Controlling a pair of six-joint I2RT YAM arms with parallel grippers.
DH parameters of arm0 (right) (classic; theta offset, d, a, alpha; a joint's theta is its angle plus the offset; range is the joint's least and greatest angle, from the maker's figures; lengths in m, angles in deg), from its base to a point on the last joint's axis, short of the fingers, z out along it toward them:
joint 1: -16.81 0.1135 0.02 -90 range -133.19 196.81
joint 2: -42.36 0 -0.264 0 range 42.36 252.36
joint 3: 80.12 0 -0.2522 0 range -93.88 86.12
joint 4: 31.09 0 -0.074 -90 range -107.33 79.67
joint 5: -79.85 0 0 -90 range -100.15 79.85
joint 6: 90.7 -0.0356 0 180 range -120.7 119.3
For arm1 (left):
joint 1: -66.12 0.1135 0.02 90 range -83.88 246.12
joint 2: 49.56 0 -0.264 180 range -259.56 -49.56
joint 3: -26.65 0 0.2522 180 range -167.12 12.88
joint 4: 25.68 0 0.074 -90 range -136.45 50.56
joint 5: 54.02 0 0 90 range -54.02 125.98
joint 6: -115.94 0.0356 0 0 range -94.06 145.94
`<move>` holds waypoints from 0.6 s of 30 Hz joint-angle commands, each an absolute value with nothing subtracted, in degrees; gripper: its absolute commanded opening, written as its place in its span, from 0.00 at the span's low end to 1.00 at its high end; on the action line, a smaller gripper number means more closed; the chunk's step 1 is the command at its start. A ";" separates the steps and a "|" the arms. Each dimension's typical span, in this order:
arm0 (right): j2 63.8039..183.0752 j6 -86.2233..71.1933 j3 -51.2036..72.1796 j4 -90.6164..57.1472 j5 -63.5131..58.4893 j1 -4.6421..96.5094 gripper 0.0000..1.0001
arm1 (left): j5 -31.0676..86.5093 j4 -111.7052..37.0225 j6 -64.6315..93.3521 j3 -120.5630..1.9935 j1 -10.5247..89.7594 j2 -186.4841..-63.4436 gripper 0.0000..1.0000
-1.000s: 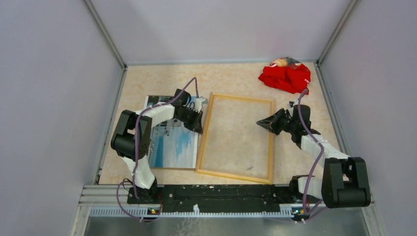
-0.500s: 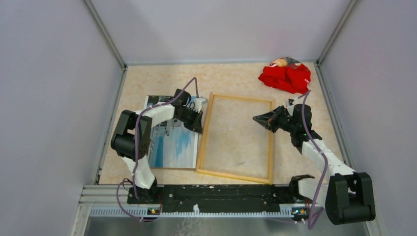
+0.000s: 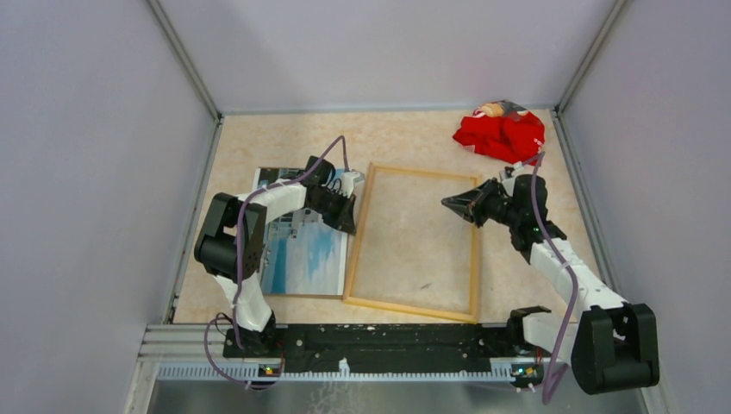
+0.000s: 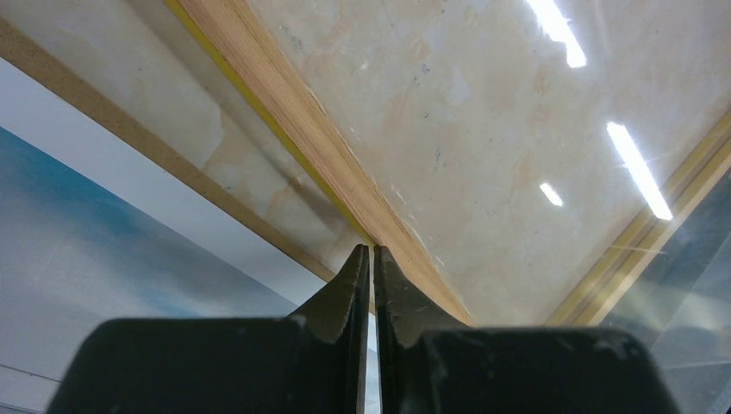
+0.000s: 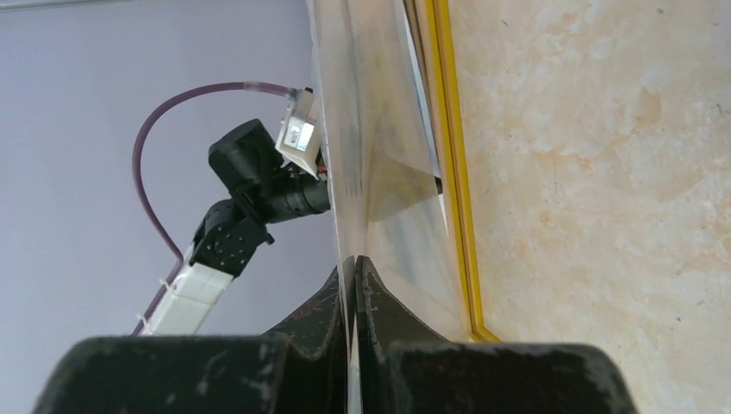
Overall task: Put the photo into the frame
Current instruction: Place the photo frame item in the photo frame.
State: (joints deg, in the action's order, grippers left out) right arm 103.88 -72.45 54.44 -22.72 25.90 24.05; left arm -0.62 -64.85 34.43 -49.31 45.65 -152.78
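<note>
From above, the right claw (image 3: 450,203) has lifted higher above the table (image 3: 414,142) over the last second. It now sits over the right rail of the frame (image 3: 356,250), a little farther up that rail. The left claw (image 3: 346,216) hasn't budged from the left rail. The photo (image 3: 302,254) lies face up just to the left of the frame, still outside it.

On the left wrist camera, the fingers are narrow, with their tips down at the frame's wooden rail. Whether they pinch anything I can't tell.

On the right wrist camera, that claw is closed on the edge of a clear sheet (image 5: 345,129), which tilts up off the yellow frame. I'd say the cover is being raised out of the way so the photo can go in next.
</note>
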 commanded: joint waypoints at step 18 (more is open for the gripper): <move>102.91 -62.01 53.00 -18.84 27.47 24.91 0.00 | -1.75 -63.46 35.68 -50.75 45.29 -151.64 0.11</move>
